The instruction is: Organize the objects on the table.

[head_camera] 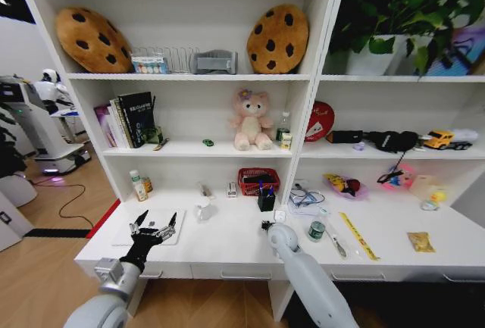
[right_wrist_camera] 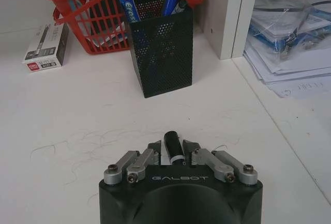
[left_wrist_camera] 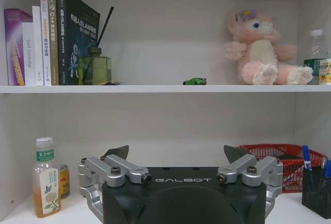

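Right gripper (right_wrist_camera: 173,144) lower centre of the head view, just over the table (head_camera: 227,248), still closing on a dark pen (right_wrist_camera: 172,154), near one end by the look of it, with only a short stub poking out past the fingertips. Black mesh pen holder (right_wrist_camera: 163,48) straight ahead, near but not touching, already stuffed with blue pens, red basket (right_wrist_camera: 83,22) right behind it. Guessing the pen belongs in that holder, so the main worries: coming in too low and shoving the light holder into the basket or tipping it over; snagging the pen tip on the mesh rim or on the pens already inside; or twisting in such a narrow grip and dropping onto the white top, then rolling off. Left gripper (head_camera: 155,222) at lower left of the head view, spread wide open and holding nothing, hovering over the flat white board (head_camera: 125,235). Could scrape the board if lowered carelessly. Other clutter waiting at lower right: green-labelled clear bottle, yellow ruler (head_camera: 358,235), second pen (head_camera: 336,246). Easy to clip with the right forearm on a swing back. Green toy car (left_wrist_camera: 194,81) up on the middle shelf near the pink plush bear (left_wrist_camera: 261,48), well away from both claws.
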Controlling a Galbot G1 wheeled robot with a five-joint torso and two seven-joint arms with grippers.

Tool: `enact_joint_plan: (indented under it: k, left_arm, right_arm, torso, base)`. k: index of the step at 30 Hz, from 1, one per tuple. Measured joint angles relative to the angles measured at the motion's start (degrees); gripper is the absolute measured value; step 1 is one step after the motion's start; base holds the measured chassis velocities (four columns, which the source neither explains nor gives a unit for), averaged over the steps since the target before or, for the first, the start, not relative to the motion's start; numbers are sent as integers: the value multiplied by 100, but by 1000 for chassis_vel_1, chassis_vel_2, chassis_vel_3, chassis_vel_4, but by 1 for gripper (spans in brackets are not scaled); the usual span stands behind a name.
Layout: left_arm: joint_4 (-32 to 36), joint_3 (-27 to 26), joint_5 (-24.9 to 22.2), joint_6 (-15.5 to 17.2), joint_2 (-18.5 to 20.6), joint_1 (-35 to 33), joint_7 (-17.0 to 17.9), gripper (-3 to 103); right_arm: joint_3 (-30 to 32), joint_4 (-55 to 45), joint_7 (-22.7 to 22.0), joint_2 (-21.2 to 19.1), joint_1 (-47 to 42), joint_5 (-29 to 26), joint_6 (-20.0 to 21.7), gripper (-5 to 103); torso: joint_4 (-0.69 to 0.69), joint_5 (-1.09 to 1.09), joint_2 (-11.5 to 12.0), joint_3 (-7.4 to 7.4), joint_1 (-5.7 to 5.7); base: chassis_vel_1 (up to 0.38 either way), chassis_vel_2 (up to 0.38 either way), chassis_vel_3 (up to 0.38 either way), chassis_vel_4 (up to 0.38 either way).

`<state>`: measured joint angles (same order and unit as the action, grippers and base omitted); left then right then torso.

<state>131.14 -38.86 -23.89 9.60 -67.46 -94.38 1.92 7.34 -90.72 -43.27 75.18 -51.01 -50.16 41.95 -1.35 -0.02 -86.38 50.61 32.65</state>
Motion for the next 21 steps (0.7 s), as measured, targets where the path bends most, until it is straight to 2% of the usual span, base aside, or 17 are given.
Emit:
enact_joint_plan:
  k: [3, 12, 13, 14, 15, 18, 19, 20, 21]
  left_arm:
    - [0, 0, 0, 0, 0, 0, 0, 100]
    - [0, 0, 0, 0, 0, 0, 0, 100]
    - [0, 0, 0, 0, 0, 0, 0, 100]
    - [0, 0, 0, 0, 0, 0, 0, 100]
    - [0, 0, 0, 0, 0, 0, 0, 100]
    - [0, 0, 0, 1, 0, 0, 0, 100]
    - [0, 0, 0, 1, 0, 0, 0, 100]
    - [0, 0, 0, 1, 0, 0, 0, 100]
    - [0, 0, 0, 1, 0, 0, 0, 100]
  right_arm:
    - [-3, -13, 3, 4, -32, -13, -1, 13]
    - [1, -33, 161, -19, -52, 6, -126, 12]
    - [-14, -29, 412, -29, -81, 229, -376, 12]
    - [-14, -29, 412, -29, -81, 229, -376, 12]
    - [-47, -14, 674, -45, -98, 564, -626, 12]
    - [-67, 26, 1456, -100, -78, 1703, -1539, 12]
    - [-72, 71, 1826, -115, -30, 2200, -2063, 12]
    - [-72, 71, 1826, -115, -30, 2200, -2063, 12]
    - [-62, 100, 2040, -125, 24, 2460, -2382, 12]
  torso:
    - [2, 1, 0, 0, 0]
    - [2, 2, 1, 2, 0]
    - [3, 5, 3, 3, 1]
    - [3, 5, 3, 3, 1]
    - [4, 9, 5, 6, 2]
    - [4, 4, 6, 5, 4]
    - [3, 6, 6, 5, 4]
    - [3, 6, 6, 5, 4]
    - [4, 6, 6, 4, 4]
  base:
    - [0, 0, 0, 0]
    - [0, 0, 0, 0]
    - [0, 0, 0, 0]
    - [0, 0, 0, 0]
    - [0, 0, 0, 0]
    - [0, 0, 0, 0]
    - [0, 0, 0, 0]
    - [0, 0, 0, 0]
    - [0, 0, 0, 0]
